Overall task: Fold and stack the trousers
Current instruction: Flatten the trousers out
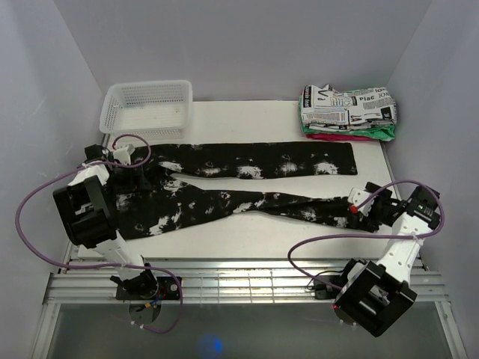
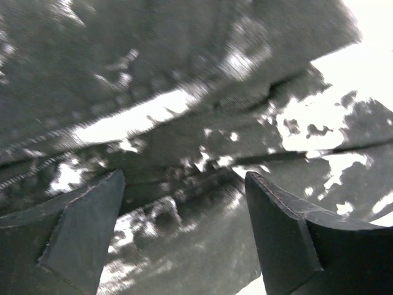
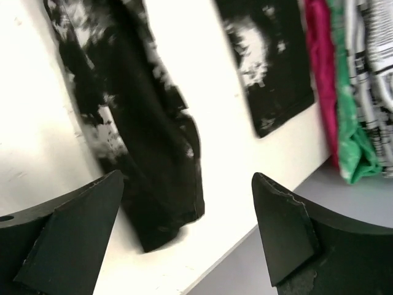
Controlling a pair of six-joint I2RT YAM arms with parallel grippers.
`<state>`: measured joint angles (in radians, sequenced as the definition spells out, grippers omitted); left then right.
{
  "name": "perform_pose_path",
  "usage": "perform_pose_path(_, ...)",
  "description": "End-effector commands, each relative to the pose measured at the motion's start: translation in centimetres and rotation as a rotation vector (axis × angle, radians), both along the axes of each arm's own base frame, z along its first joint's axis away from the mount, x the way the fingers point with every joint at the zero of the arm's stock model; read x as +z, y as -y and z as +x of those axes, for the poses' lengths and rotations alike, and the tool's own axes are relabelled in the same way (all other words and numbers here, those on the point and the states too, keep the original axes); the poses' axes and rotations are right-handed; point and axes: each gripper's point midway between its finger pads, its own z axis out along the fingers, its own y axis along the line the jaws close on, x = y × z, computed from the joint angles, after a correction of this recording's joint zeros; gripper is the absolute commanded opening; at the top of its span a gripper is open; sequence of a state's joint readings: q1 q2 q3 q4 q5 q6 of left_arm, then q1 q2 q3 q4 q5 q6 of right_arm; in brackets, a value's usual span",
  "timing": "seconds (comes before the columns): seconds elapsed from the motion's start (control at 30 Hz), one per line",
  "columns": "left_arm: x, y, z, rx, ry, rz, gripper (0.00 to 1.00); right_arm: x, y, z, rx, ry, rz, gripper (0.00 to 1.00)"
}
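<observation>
Trousers [image 1: 224,198] lie unfolded across the desk [image 1: 247,232], with the waist end under the left fingers [image 2: 80,233] and both legs running toward the right fingers [image 3: 73,239]. The left fingers stand wide apart and released directly over the black, white-splotched fabric, which fills nearly the whole area ahead of them; nothing is pinched between them (whether their tips touch the cloth cannot be determined). The right fingers are likewise spread and released, holding nothing. The near leg hem [image 3: 166,209] is dropping, bunched, onto the desk just ahead of the gap between the right fingers, close to the desk edge. The far leg hem [image 3: 276,104] lies farther ahead of them, apart from the near one. Beyond that hem sits a stack of folded garments [image 1: 348,108]: newspaper print on top, green and red beneath. A white basket [image 1: 146,127] stands beyond the left fingers, past the waist.
</observation>
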<state>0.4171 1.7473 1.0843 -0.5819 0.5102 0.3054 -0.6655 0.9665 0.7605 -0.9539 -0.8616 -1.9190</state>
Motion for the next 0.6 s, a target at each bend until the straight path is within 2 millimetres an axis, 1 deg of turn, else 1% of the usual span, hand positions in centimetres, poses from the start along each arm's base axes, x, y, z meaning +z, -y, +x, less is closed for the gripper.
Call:
perform_pose_path(0.0, 3.3, 1.3, -0.9, -0.077, 0.070, -0.037, 0.92, 0.1, 1.8, 1.2, 0.203, 0.196, -0.368, 0.90)
perform_pose_path(0.03, 4.3, 1.6, -0.8, -0.091, 0.089, -0.042, 0.92, 0.3, 2.3, 1.5, 0.181, 0.174, -0.357, 0.90)
perform_pose_path(0.07, 6.3, 2.1, -0.5, -0.115, 0.127, -0.063, 0.93, 1.6, 3.5, 2.5, 0.144, 0.162, -0.340, 0.90)
perform_pose_path(0.1, 7.4, 2.4, -0.4, -0.139, 0.153, -0.068, 0.93, 2.1, 4.0, 2.7, 0.070, 0.105, -0.259, 0.90)
perform_pose_path(0.13, 8.2, 2.6, -0.3, -0.168, 0.176, -0.065, 0.93, 2.7, 4.4, 3.0, 0.036, 0.063, -0.211, 0.90)
perform_pose_path(0.17, 9.3, 3.2, -0.4, -0.197, 0.190, -0.076, 0.93, 2.1, 4.9, 3.5, 0.022, -0.025, -0.126, 0.90)
perform_pose_path(0.2, 10.0, 3.6, -0.7, -0.226, 0.202, -0.070, 0.93, 5.6, 5.9, 4.8, 0.005, -0.014, -0.126, 0.90)
perform_pose_path(0.23, 10.1, 3.9, -1.0, -0.278, 0.213, -0.052, 0.94, 5.2, 4.5, 3.2, 0.019, -0.154, -0.009, 0.90)
perform_pose_path(0.27, 10.0, 4.7, -1.7, -0.308, 0.193, -0.064, 0.94, 4.4, 4.6, 4.4, 0.013, -0.252, 0.065, 0.90)
perform_pose_path(0.3, 9.9, 5.0, -2.1, -0.329, 0.190, -0.064, 0.94, 5.4, 4.9, 5.4, -0.080, -0.321, 0.116, 0.90)
perform_pose_path(0.33, 9.6, 5.3, -2.5, -0.352, 0.183, -0.065, 0.94, 4.2, 4.4, 5.8, -0.063, -0.392, 0.082, 0.90)
perform_pose_path(0.37, 9.3, 5.8, -3.0, -0.389, 0.172, -0.066, 0.94, 2.7, 4.4, 5.9, -0.045, -0.444, 0.072, 0.90)
perform_pose_path(0.4, 8.7, 5.9, -3.4, -0.397, 0.155, -0.066, 0.93, 1.7, 4.3, 5.7, -0.013, -0.468, 0.046, 0.90)
perform_pose_path(0.43, 8.3, 6.1, -3.7, -0.404, 0.143, -0.069, 0.93, -0.8, 3.6, 4.9, 0.057, -0.533, 0.006, 0.90)
perform_pose_path(0.5, 8.2, 6.2, -3.8, -0.406, 0.138, -0.074, 0.93, -2.9, 2.6, 4.3, 0.098, -0.615, -0.001, 0.91)
perform_pose_path(0.53, 8.3, 6.3, -3.8, -0.404, 0.141, -0.083, 0.93, -3.9, 2.2, 4.0, 0.106, -0.658, 0.012, 0.94)
perform_pose_path(0.57, 8.3, 6.4, -3.8, -0.403, 0.142, -0.088, 0.93, -5.3, 1.6, 4.0, 0.114, -0.719, 0.037, 0.96)
